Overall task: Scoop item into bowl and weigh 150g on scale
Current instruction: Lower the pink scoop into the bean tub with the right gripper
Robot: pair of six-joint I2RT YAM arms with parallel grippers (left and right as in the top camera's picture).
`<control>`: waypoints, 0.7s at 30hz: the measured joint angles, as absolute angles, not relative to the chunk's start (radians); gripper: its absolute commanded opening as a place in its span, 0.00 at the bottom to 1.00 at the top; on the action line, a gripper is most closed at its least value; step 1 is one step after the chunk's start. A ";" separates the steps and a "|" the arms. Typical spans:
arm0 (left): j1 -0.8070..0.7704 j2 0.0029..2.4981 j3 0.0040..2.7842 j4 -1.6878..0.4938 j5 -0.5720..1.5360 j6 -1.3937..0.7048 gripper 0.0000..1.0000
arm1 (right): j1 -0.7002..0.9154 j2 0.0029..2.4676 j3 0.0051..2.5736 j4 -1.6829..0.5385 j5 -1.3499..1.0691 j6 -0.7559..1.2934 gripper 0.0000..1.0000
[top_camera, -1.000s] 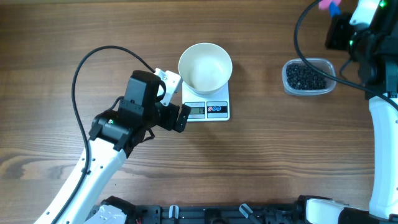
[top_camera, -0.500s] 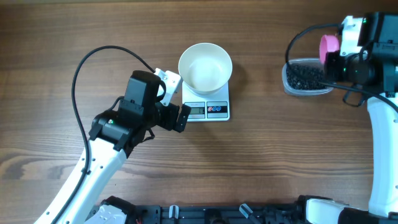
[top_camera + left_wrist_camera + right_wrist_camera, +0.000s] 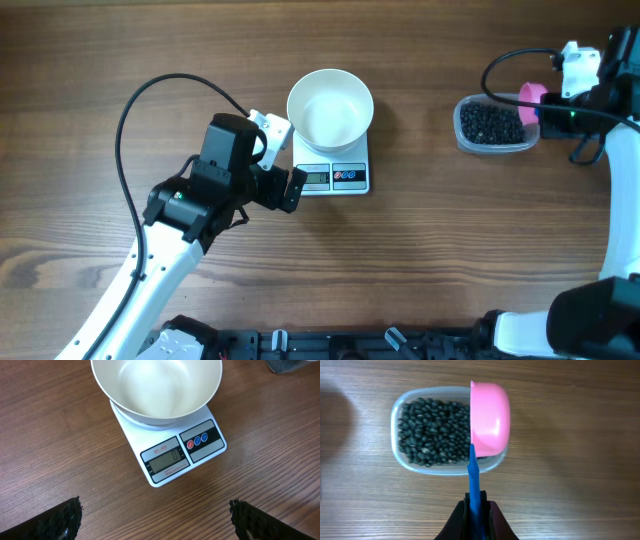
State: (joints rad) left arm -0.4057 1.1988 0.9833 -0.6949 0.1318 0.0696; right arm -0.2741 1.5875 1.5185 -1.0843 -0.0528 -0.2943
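Observation:
The white bowl (image 3: 330, 108) (image 3: 156, 385) sits empty on the scale (image 3: 335, 178) (image 3: 182, 452), whose display reads 0. The item, small black beans (image 3: 488, 124) (image 3: 432, 425), lies in a clear tub at the right. My right gripper (image 3: 475, 507) is shut on the blue handle of a pink scoop (image 3: 531, 100) (image 3: 489, 417). The scoop is turned on its side over the tub's right end, its mouth toward the beans. Its inside is hidden. My left gripper (image 3: 283, 158) (image 3: 155, 520) stands open just left of the scale, nothing between its fingers.
The clear plastic tub (image 3: 465, 140) (image 3: 395, 415) rests on the wooden table right of the scale. A black cable (image 3: 130, 110) loops up from the left arm. Another cable (image 3: 500, 65) arcs above the tub from the right arm.
The right arm has swung in from the top right corner and brought the pink scoop to the tub's right end. The left arm, bowl and scale have not moved.

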 measured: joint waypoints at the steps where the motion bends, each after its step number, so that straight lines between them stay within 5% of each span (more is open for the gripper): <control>1: -0.406 1.199 0.983 -0.695 0.131 0.070 1.00 | -0.274 1.599 1.518 -1.084 -0.062 -0.295 0.04; 21: -0.406 1.199 0.983 -0.695 0.132 0.070 1.00 | -0.274 1.691 1.426 -1.038 -0.102 -0.290 0.04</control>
